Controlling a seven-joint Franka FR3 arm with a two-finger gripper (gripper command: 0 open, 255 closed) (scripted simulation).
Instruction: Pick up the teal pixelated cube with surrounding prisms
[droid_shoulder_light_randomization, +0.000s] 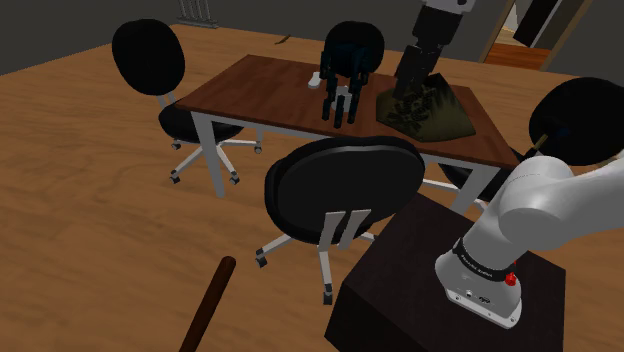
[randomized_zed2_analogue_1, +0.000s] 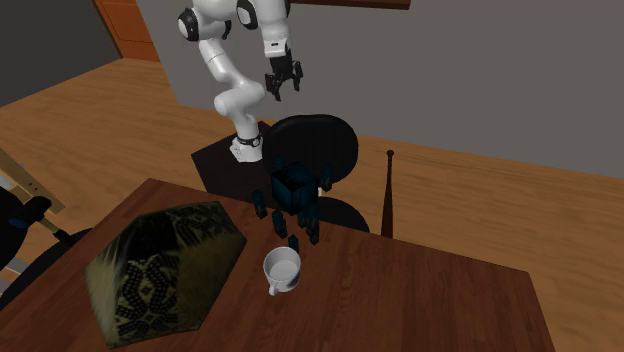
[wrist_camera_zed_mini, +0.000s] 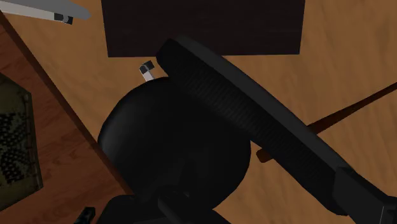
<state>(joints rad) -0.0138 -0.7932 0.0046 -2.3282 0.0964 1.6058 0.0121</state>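
The teal pixelated cube (droid_shoulder_light_randomization: 343, 72) with dark prisms around it stands on the brown table (droid_shoulder_light_randomization: 255, 85), near the edge that faces the stand. In the second exterior view the cube (randomized_zed2_analogue_1: 292, 187) sits just behind a white cup (randomized_zed2_analogue_1: 283, 270). My black gripper (randomized_zed2_analogue_1: 284, 86) hangs high in the air above the black office chair (randomized_zed2_analogue_1: 318, 145), well apart from the cube, with its fingers apart and nothing between them. In the shoulder view the gripper (droid_shoulder_light_randomization: 413, 72) appears in front of the cushion. The wrist view looks down on the chair (wrist_camera_zed_mini: 172, 146).
A patterned olive cushion (droid_shoulder_light_randomization: 428, 112) lies on the table beside the cube, and the white cup (droid_shoulder_light_randomization: 318, 80) is on the cube's other side. Several black office chairs surround the table. The dark stand (droid_shoulder_light_randomization: 400, 265) is behind the near chair. A brown stick (droid_shoulder_light_randomization: 210, 300) leans nearby.
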